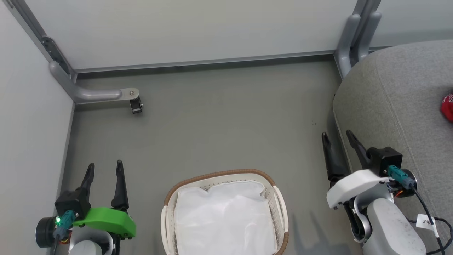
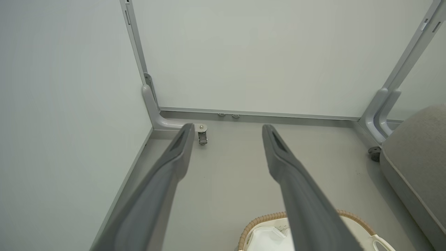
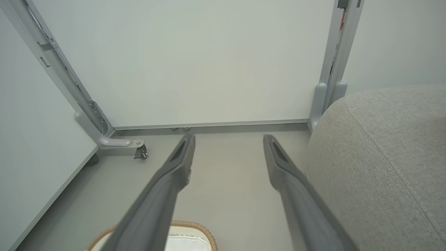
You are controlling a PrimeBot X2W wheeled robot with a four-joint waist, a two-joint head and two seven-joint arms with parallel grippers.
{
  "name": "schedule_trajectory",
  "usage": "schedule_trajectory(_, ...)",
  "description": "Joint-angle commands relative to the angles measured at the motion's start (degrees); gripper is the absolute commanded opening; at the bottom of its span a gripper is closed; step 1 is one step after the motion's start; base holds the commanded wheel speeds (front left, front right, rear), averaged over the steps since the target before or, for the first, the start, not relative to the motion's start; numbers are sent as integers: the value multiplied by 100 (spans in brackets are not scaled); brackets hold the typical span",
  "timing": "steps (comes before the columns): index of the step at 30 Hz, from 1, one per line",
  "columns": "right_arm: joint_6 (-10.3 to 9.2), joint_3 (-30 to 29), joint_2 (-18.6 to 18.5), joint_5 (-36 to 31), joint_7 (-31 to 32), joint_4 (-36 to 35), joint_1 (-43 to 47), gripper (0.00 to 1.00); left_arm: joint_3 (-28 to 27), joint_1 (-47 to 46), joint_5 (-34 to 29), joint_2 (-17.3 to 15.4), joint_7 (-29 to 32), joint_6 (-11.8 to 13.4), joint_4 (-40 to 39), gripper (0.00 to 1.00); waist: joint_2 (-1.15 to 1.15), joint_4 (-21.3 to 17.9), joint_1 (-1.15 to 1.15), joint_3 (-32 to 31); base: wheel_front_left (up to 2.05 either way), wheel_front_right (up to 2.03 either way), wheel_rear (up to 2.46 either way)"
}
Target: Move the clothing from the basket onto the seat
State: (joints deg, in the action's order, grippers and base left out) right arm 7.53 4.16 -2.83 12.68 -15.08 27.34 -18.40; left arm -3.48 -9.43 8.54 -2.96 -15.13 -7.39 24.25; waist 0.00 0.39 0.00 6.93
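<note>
Well to the right of the basket (image 1: 219,173), on the seat (image 1: 400,106), a small red part of the clothing (image 1: 448,106) is seen, cut by the picture's edge. Inside the basket the white liner (image 1: 226,216) lies bare. The left pincer (image 1: 105,163) is held spread and empty just left of the basket, the right pincer (image 1: 336,133) likewise to its right. The fabric is judged light, limp and unbreakable. A bunched fold would best be pinched, since loose ends will be left dangling.
</note>
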Motion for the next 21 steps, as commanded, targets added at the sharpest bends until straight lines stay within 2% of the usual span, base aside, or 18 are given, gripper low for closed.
schedule_trajectory(1,-8,18,-25,65,-10,26,112,100,4,134,32,0,-1,-14,30,100,0,25,0,-201,0,0,0)
schedule_trajectory(13,-8,120,-23,-16,-11,-23,459,100,99,412,391,-2,-1,-9,52,100,0,79,0,-557,0,0,0)
schedule_trajectory(14,0,119,7,-11,-1,2,399,0,119,351,355,11,0,1,72,0,0,54,0,-534,0,0,0)
schedule_trajectory(18,0,112,37,45,27,150,511,0,116,408,406,32,29,1,245,0,0,54,0,-539,0,0,0)
schedule_trajectory(21,0,37,35,385,142,111,516,0,60,368,742,30,155,1,229,0,0,51,0,-542,0,0,0)
